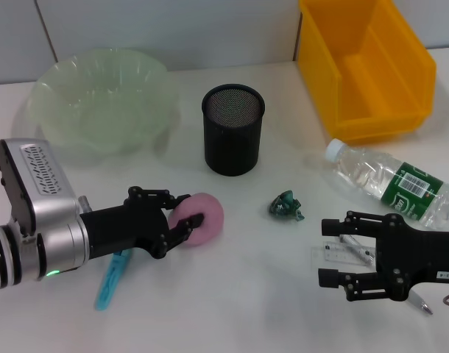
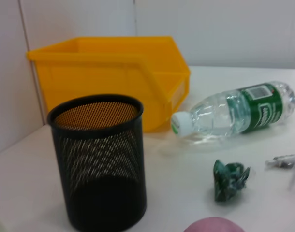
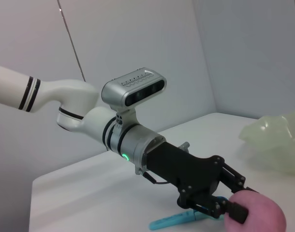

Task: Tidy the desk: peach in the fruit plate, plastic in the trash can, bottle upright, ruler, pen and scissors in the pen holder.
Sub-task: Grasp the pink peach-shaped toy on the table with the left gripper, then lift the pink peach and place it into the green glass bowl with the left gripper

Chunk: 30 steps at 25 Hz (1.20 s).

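The peach (image 1: 199, 217) sat on the desk, pinched between the left gripper's (image 1: 186, 215) fingers; the fruit plate (image 1: 99, 99) lay toward eleven o'clock from it. The right gripper (image 1: 335, 252) hovered spread over the ruler (image 1: 342, 254), farther off.

The pen holder (image 1: 233, 129) is black metal mesh, matt and see-through. The bin (image 1: 366, 66) behind it is smooth yellow plastic with a slight sheen. The bottle (image 1: 390, 182) is clear glossy plastic with a shiny green label. The peach (image 1: 198, 218) at the left gripper (image 1: 186, 211) looks soft, matt pink. The crumpled plastic (image 1: 285, 205) is shiny green. The plate (image 1: 101, 99) is translucent, frosted pale green.
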Available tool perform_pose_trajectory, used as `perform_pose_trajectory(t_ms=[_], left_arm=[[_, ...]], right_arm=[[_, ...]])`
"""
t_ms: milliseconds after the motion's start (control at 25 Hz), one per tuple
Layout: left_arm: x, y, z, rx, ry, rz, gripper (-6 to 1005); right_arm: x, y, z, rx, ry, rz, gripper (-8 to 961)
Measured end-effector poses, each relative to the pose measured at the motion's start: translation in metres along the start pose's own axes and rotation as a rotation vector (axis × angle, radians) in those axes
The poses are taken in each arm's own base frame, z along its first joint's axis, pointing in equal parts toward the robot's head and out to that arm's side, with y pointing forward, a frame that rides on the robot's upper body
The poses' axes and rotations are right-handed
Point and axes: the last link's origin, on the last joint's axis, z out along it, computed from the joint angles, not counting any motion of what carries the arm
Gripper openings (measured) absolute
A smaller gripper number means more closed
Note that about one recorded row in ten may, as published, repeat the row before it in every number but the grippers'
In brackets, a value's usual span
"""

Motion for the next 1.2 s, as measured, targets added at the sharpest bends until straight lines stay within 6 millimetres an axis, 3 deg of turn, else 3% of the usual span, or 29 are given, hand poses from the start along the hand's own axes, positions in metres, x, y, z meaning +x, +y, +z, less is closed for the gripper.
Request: perform_pose_trajectory(t_ms=[280, 440, 560, 600, 640, 800, 1000, 1200], left_arm=[[0.009, -0.002, -0.002, -0.008, 0.037, 0.009, 349], [0.021, -0.011, -0.006, 0.028, 0.083, 0.024, 284], [0.034, -0.027, -0.013, 0.081, 0.129, 0.038, 255], [0.046, -0.042, -0.020, 0.138, 0.170, 0.045, 246], [0.046, -0.042, -0.020, 0.138, 0.170, 0.045, 238], [0.066, -0.075, -0.036, 0.269, 0.237, 0.060, 207], [0.075, -0.099, -0.046, 0.389, 0.247, 0.102, 208], [0.073, -0.121, -0.034, 0.501, 0.152, 0.123, 209]], right_arm=[[0.000, 0.000, 0.000, 0.000, -0.001, 0.001, 799], [0.000, 0.001, 0.000, -0.001, -0.002, 0.002, 798], [0.000, 0.001, 0.000, -0.002, -0.002, 0.002, 797], [0.000, 0.001, 0.000, -0.003, -0.003, 0.002, 796], [0.000, 0.002, 0.000, -0.007, -0.005, 0.002, 796], [-0.002, 0.004, -0.001, -0.021, -0.018, 0.003, 794], [-0.003, 0.005, -0.002, -0.028, -0.017, 0.007, 792], [-0.003, 0.004, -0.002, -0.029, -0.013, 0.010, 790]])
